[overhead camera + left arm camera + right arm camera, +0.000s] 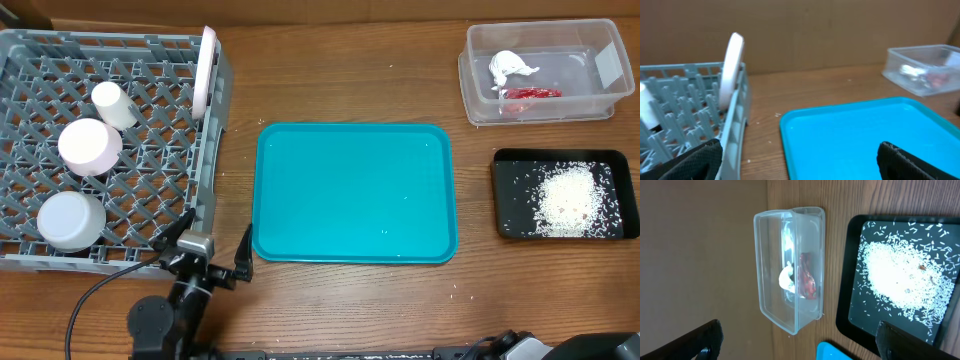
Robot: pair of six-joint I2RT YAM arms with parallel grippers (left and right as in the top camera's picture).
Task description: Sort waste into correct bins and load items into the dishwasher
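The grey dishwasher rack (215,170) fills the left of the table. In it lie a white cup (113,104), a round white dish (90,146) and an upturned pale grey bowl (70,220). A large white plate (208,70) stands on edge against the rack's right wall (732,125); the left wrist view shows this plate (730,67) too. The clear bin (480,110) at the back right holds the white tissue wad (512,67) and the red wrapper (530,93). My left gripper (215,238) hangs open and holds nothing, straddling the rack's near corner and the teal tray's edge. My right gripper (797,345) is open and holds nothing, looking down at the bin (770,270), tissue (786,278) and wrapper (807,277).
A flat teal tray (355,190) lies bare in the middle. A black tray (505,195) with a heap of white grains (570,195) sits at the right, just in front of the bin. A few loose grains dot the wood near the trays.
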